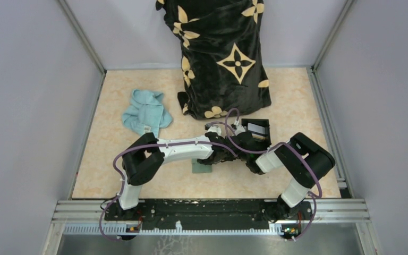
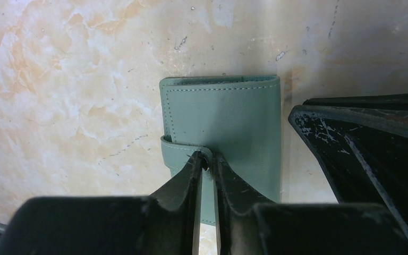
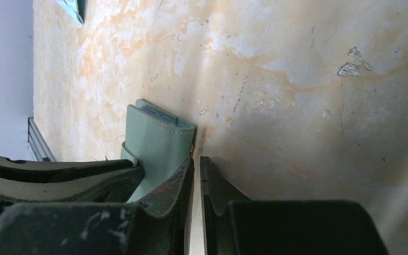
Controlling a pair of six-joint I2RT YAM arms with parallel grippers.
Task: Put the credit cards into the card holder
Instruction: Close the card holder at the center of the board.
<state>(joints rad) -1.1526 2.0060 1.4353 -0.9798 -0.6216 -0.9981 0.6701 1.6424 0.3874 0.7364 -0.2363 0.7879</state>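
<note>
While the overhead view buries the meeting point under my two forearms and leaves only a green corner of the card holder [image 1: 202, 167] peeking out below my left arm, my wrist cameras show it plainly. It lies flat and folded shut on the marbled surface [image 1: 297, 101], with a strap wrapped round one edge. From the left wrist I see my left hand [image 2: 207, 160] with its fingers set nearly together right at the end of that strap, tips touching it; whether they truly pinch it I cannot tell. From the right wrist, my right hand [image 3: 197, 163] sits at the holder's edge, fingers pressed almost together with a thin pale slit between them, and I cannot tell whether anything is in that slit. Each wrist view also catches the other hand's scuffed black fingers crowding the holder. Only the overhead view shows the surroundings: a black box [image 1: 258, 132] just beyond my hands with something pale inside, too small to identify, a light blue cloth [image 1: 144, 112] off to the left, and a dark cloth with tan flowers [image 1: 223, 58] at the back.
</note>
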